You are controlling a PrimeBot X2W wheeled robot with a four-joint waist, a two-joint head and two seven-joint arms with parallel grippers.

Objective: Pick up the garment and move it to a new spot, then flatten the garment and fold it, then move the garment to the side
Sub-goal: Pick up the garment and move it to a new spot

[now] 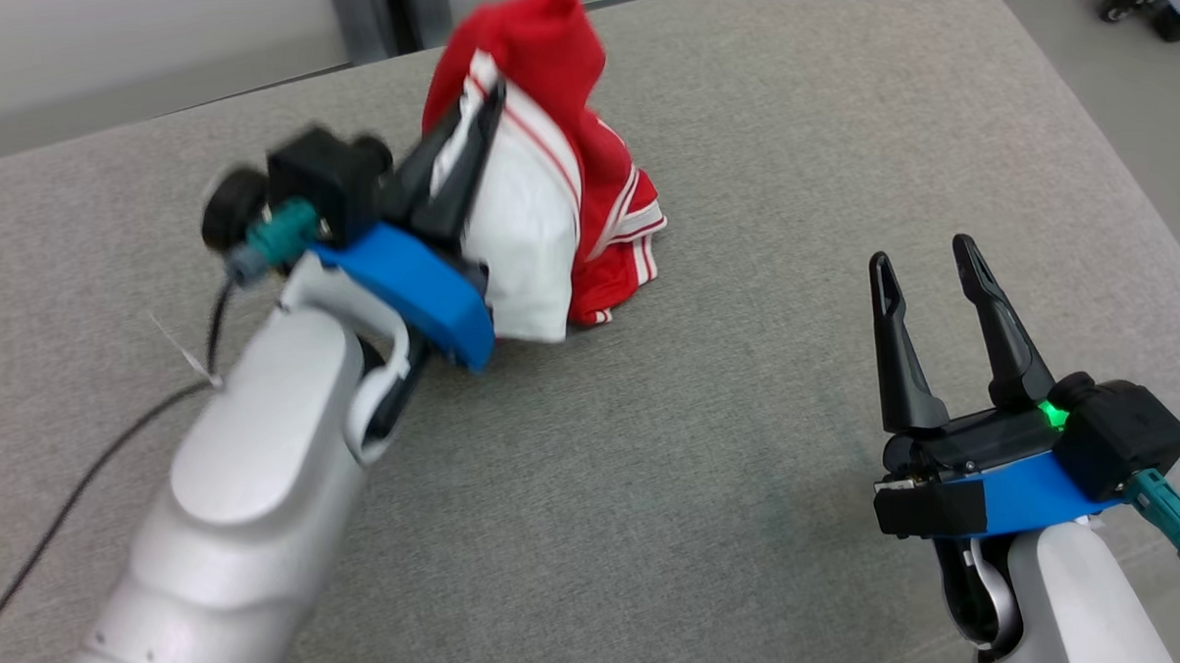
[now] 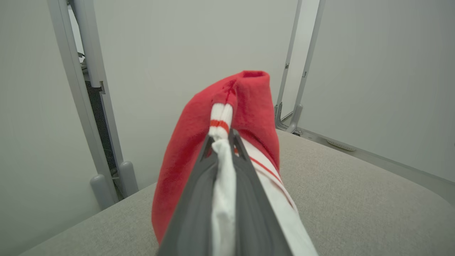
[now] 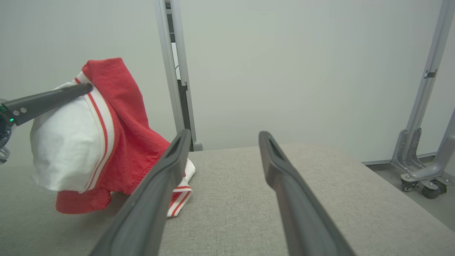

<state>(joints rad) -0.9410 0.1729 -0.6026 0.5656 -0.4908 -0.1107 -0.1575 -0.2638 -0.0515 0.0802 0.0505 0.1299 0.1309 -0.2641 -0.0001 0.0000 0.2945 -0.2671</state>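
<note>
We record one red-and-white garment (image 1: 546, 196), its upper fold pinched between the closed fingers of our left gripper (image 1: 479, 105) and drawn up into a peak. Its lower hem rests bunched on the grey padded surface (image 1: 654, 467). Our right gripper (image 1: 923, 256) stands with fingers spread and nothing between them, well apart from the garment, on our right.

Soft even light, left hand (image 1: 482, 105) motion-blurred
</note>
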